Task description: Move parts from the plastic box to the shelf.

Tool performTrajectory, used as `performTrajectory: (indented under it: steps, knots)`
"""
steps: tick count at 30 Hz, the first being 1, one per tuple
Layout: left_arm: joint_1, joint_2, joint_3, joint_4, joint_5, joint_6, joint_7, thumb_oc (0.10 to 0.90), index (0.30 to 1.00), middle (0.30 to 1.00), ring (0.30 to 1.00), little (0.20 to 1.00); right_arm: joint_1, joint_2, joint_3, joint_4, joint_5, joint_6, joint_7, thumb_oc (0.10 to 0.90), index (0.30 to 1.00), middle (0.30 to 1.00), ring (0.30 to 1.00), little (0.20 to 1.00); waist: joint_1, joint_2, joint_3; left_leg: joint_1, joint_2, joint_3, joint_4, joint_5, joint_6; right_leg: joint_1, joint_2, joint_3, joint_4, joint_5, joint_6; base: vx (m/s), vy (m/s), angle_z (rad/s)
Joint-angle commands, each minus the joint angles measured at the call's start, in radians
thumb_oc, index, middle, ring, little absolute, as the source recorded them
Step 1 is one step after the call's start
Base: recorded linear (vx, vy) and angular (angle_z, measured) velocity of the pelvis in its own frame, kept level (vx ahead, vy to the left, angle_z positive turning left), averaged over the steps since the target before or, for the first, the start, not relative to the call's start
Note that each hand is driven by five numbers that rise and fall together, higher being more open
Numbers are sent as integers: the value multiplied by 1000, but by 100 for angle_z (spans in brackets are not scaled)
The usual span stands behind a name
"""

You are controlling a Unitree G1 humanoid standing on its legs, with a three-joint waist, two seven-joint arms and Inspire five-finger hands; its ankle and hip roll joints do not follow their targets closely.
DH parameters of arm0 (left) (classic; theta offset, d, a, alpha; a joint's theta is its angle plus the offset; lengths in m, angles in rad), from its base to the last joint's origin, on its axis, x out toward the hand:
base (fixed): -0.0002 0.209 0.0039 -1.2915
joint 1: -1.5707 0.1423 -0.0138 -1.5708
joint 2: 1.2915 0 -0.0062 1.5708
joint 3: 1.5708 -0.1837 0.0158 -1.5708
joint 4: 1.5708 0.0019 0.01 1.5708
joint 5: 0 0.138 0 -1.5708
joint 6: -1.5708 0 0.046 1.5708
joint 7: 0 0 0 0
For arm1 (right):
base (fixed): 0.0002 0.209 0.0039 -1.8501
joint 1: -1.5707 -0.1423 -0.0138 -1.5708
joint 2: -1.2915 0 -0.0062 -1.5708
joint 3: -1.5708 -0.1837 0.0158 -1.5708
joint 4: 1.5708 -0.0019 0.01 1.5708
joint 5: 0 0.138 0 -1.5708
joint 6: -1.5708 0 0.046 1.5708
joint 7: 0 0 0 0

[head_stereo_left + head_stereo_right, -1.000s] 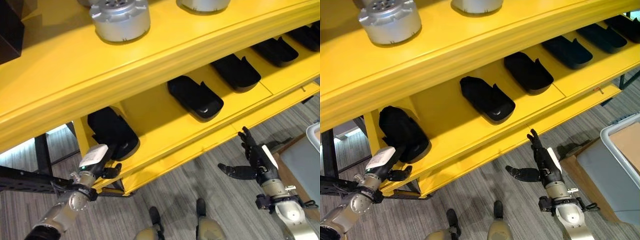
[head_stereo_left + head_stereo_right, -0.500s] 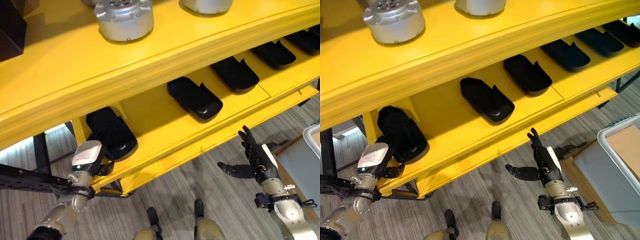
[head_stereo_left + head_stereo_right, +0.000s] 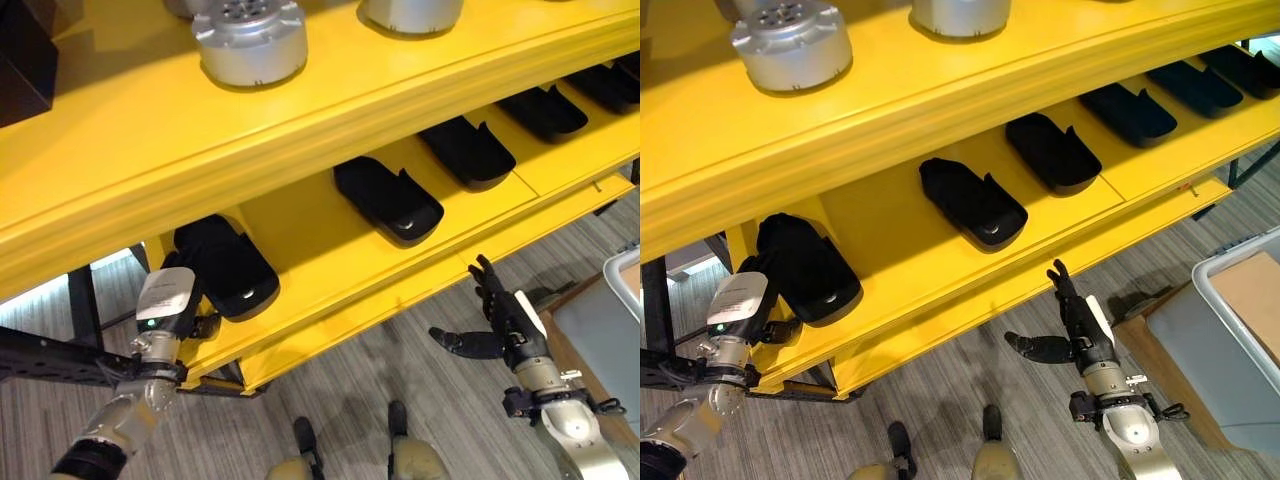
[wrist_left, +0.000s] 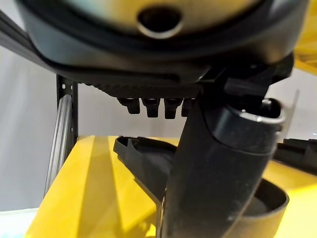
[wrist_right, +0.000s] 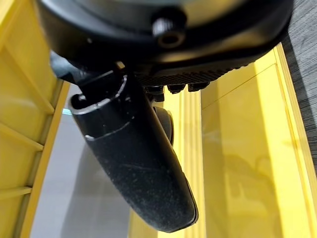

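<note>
Left eye view shows the left hand (image 3: 168, 303) at the near-left end of the leftmost black part (image 3: 226, 266) on the yellow shelf (image 3: 330, 250), its grip unreadable, the part's long axis running inward, while the right hand (image 3: 503, 322), fingers spread, hangs empty below the shelf's front edge.

Five black parts on the yellow shelf's lower level: leftmost (image 3: 808, 270), second (image 3: 972, 203), third (image 3: 1052, 153), fourth (image 3: 1128, 109), fifth (image 3: 1193, 87); a sixth black shape (image 3: 1247, 68) at far right, partly cut off. At least three silver round housings up top (image 3: 790, 42) (image 3: 960, 14). One grey plastic box (image 3: 1240, 320).
</note>
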Motion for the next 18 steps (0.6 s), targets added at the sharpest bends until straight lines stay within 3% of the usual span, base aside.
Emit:
performTrajectory:
  steps: [1, 13, 18]
  knots:
    - [-107, 50, 45, -35, 23, 8, 86, 900, 1000, 1000, 1000, 1000, -78, -9, -1, -119, 10, -92, -16, 900, 1000, 1000, 1000, 1000, 0, -30, -74, -11, 8, 55, 134, -171, 6, -28, 12, -18, 96, -149, 21, 0, 0, 0]
    - [-84, 46, 48, -61, 39, 33, 77, 900, 1000, 1000, 1000, 1000, -84, -8, 8, -119, 17, -98, -9, 900, 1000, 1000, 1000, 1000, 8, -27, -73, -10, 10, 44, 128, -165, 1, -19, 17, -23, 89, -152, 18, 0, 0, 0]
    - [-40, 63, 84, -72, 70, 18, 187, 900, 1000, 1000, 1000, 1000, -66, -9, 0, -135, 16, -114, -1, 900, 1000, 1000, 1000, 1000, 18, -25, -79, -6, 8, 38, 122, -163, -1, -12, 14, -30, 83, -151, 20, 0, 0, 0]
